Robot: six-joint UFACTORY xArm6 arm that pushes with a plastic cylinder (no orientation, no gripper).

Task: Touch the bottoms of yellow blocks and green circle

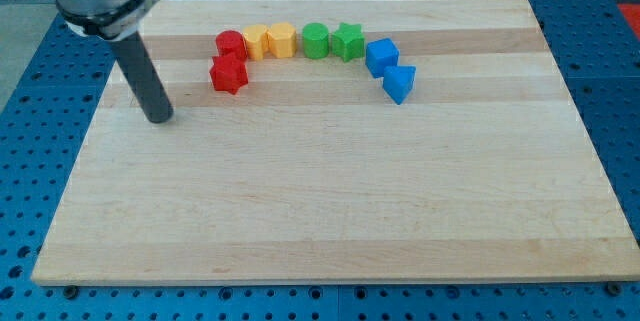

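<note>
Two yellow blocks stand side by side near the view's top: a yellow block [257, 41] on the left and a yellow hexagon-like block [282, 39] on the right. The green circle [316, 40] stands just right of them, touching a green star [348, 40]. My tip [160, 118] rests on the board at the view's left, well left of and below the row, apart from every block.
A red circle [230, 44] and a red star [229, 74] stand left of the yellow blocks. A blue block [381, 57] and a blue triangle-like block [399, 83] stand right of the green star. The wooden board [330, 211] lies on a blue perforated table.
</note>
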